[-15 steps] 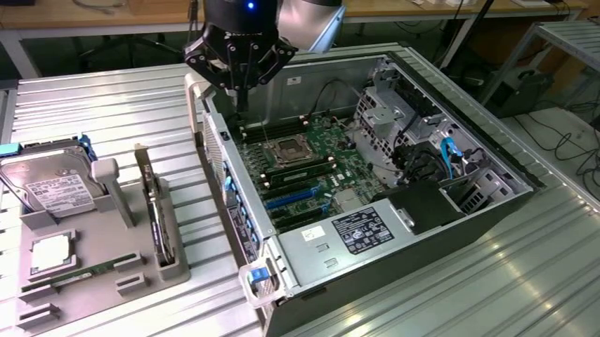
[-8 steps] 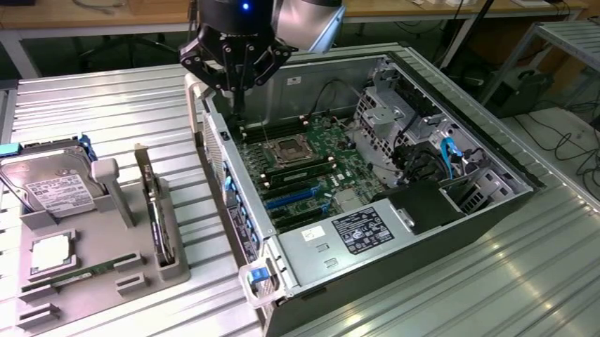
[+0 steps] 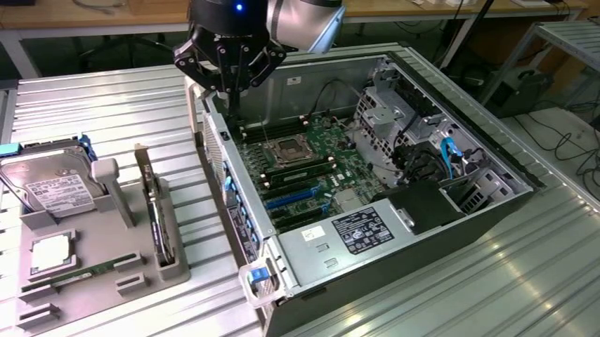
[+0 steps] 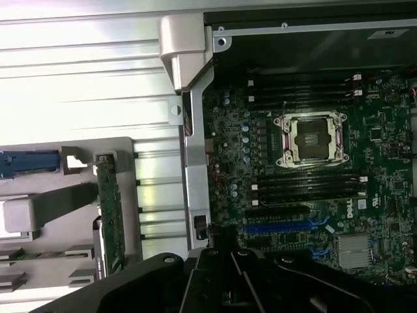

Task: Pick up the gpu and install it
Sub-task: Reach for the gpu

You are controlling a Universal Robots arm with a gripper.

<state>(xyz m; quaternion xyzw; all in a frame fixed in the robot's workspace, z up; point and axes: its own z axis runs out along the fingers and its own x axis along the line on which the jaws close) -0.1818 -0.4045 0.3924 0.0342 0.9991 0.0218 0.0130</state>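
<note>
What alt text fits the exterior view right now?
The arm's shut gripper hangs empty above one corner of the open computer case, motherboard exposed. The gpu stands on edge in a grey holder at the exterior view's left, beside a hard drive.

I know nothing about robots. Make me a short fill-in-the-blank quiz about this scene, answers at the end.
1. The gripper hangs above the edge of the computer case, fingers ____.
2. The gpu stands in the gray holder, on the exterior view's ____ of the case.
3. The processor socket on the motherboard is ____.
4. The long expansion slots are coloured ____.
Missing words: shut, left, empty, blue.
</note>
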